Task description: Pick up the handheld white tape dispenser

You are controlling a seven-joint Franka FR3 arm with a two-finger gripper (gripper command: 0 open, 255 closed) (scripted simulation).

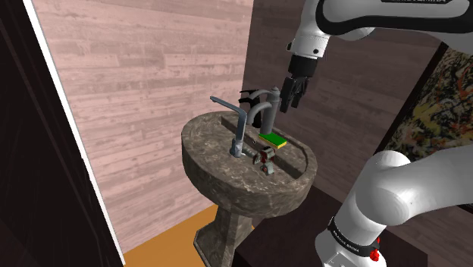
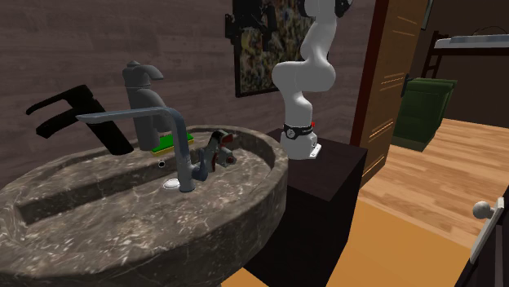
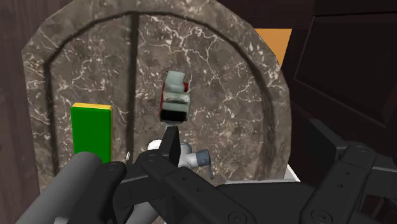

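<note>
**Item 1, pincer** (image 1: 292, 97). All black, on the end of my white arm (image 1: 409, 197). It hangs above the back of the sink (image 1: 227, 182), beside the top of the tall grey tap (image 1: 267, 106) in the shoulder view. My fingers stand wide apart and I have hold of nothing.

**Item 2, tape dispenser** (image 1: 264, 158). Pale grey-white body with red and black parts. It lies on the flat bottom of the sink, just beside the foot of the thin grey tap (image 1: 235, 121). It is well below my pincer and untouched. In the wrist view the tape dispenser (image 3: 175, 98) sits straight ahead of me on bare veined stone.

**Item 3, sponge** (image 1: 272, 139). Green on top with a yellow edge. It lies flat in the sink near the foot of the tall grey tap, apart from the dispenser.

**Item 4, black tap** (image 2: 73, 110). Angular, and it stands at the back rim next to the tall grey one.

**Item 5, sink.** Round, dark, marbled with pale veins, on a pedestal of the same stone.

**Item 6, stand** (image 2: 326, 171). A dark box just beside the sink, and my base sits on it.

**Item 7, surroundings.** Plank wall (image 1: 151, 76) behind the sink, orange floor (image 1: 167, 243) below.
</note>
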